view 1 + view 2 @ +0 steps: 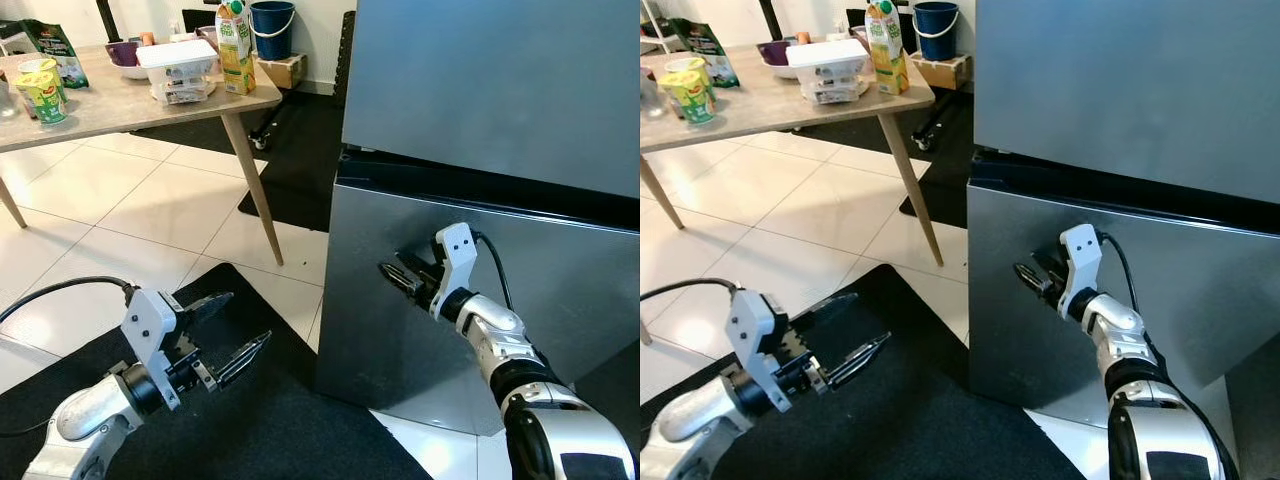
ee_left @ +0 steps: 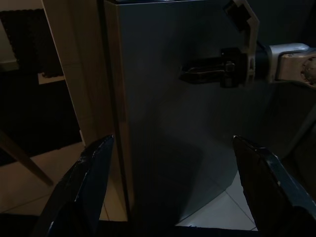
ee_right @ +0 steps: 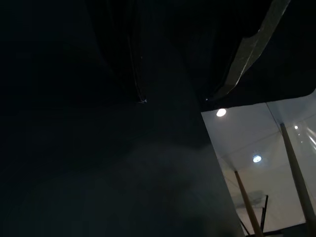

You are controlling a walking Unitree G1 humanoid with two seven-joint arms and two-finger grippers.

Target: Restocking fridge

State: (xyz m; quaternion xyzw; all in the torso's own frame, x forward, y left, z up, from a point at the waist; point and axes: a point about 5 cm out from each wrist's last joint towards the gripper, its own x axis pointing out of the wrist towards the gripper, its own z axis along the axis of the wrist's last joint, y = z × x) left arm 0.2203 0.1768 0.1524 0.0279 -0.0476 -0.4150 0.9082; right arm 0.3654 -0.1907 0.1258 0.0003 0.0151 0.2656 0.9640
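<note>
Nearest us, our left gripper (image 1: 232,330) hung low over the black mat (image 1: 280,420), fingers spread wide w/ nothing between them. Just ahead of it stood the fridge (image 1: 480,110), its grey lower door (image 1: 400,330) straight in line w/ the fingers in the left wrist view.

Our right gripper (image 1: 397,273) was up against that lower door's front, tips at or nearly on the metal; its fingers were apart, though the right wrist view was dark.

Further off, beyond and to the left of the left gripper, was the wooden table (image 1: 120,105), well apart from the fridge. On it: a juice carton (image 1: 235,45), a stack of white food trays (image 1: 178,68), a green-yellow cup (image 1: 40,90), a purple bowl (image 1: 124,52). Past the table, a blue bucket (image 1: 272,28) sat by the wall.
</note>
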